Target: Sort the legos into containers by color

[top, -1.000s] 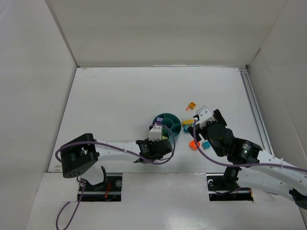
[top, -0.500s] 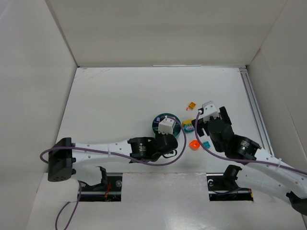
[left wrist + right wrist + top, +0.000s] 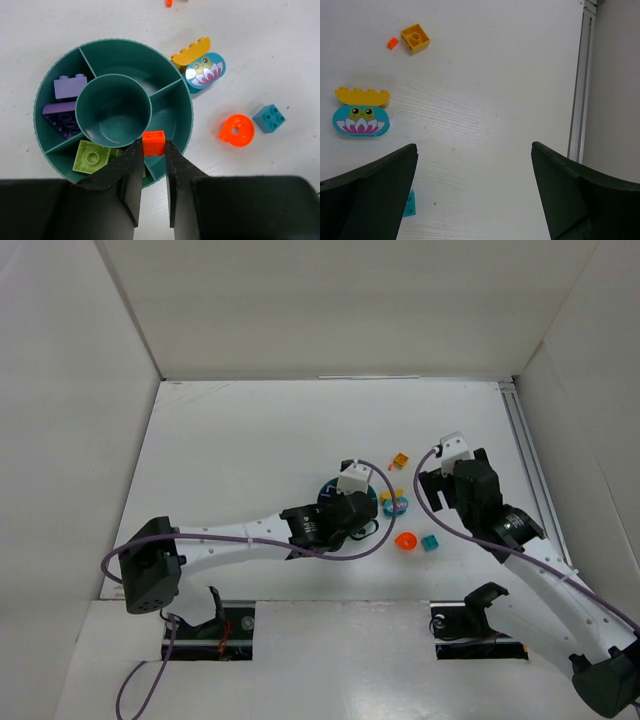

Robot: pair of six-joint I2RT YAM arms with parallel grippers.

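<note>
My left gripper [image 3: 153,148] is shut on a small orange-red lego [image 3: 153,143], held over the near-right rim of the round teal dish [image 3: 125,57]. Its left sections hold two purple legos [image 3: 70,86] and a yellow-green one [image 3: 91,156]; the centre cup [image 3: 112,107] is bare. Right of the dish lie a yellow arch lego [image 3: 190,51], a teal lotus piece [image 3: 205,70], an orange ring [image 3: 236,130] and a teal lego [image 3: 269,118]. In the top view the left gripper [image 3: 350,502] hides most of the dish. My right gripper [image 3: 474,147] hangs open over bare table, empty.
A yellow brick [image 3: 415,38] and a tiny orange piece [image 3: 392,43] lie further back on the table. A metal rail [image 3: 577,85] runs along the table's right edge. White walls enclose the table at the back and on both sides.
The left gripper has swung from the dish's near side to over it, still holding the orange-red lego. The right arm has drawn back and to the right, away from the loose legos.
</note>
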